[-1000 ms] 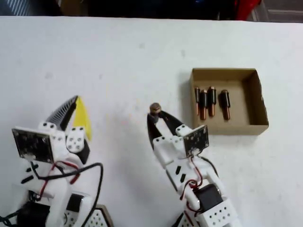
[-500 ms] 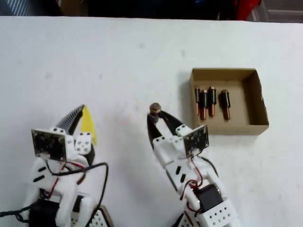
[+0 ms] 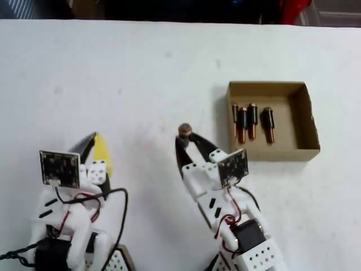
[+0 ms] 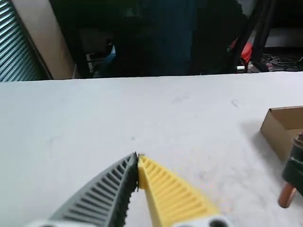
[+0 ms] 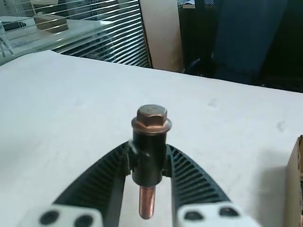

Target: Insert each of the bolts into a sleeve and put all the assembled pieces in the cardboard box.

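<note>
Left arm drew back toward the near edge over the last second. The left pincer (image 3: 93,137) tip lay nearer and slightly right of its earlier spot, and its camera board had slid right. Right arm, bolt and box: no shift noted between frames.

Left pincer (image 4: 138,158): grey and yellow fingers together at the tip, nothing between them, held over bare table (image 3: 141,68) at the near left.

Right pincer (image 3: 185,138): black fingers clamped on either side of a dark sleeve (image 5: 148,158), near the middle of the table. The bolt (image 5: 151,118) stood upright through the sleeve, with its copper hex head just above the sleeve's top and its threaded end sticking out below, between the fingers. In the high view the bolt (image 3: 184,130) head sat at the far tip of the pincer. The left wrist view caught the threaded end (image 4: 286,195) hanging above the table at the far right.

Cardboard box (image 3: 265,84): on the table to the right of the right pincer and a little farther off, apart from it. Four assembled pieces (image 3: 251,122) lay inside, side by side in a row, lengthwise near to far, toward the box's left half. A box corner (image 4: 284,127) showed in the left wrist view.
</note>
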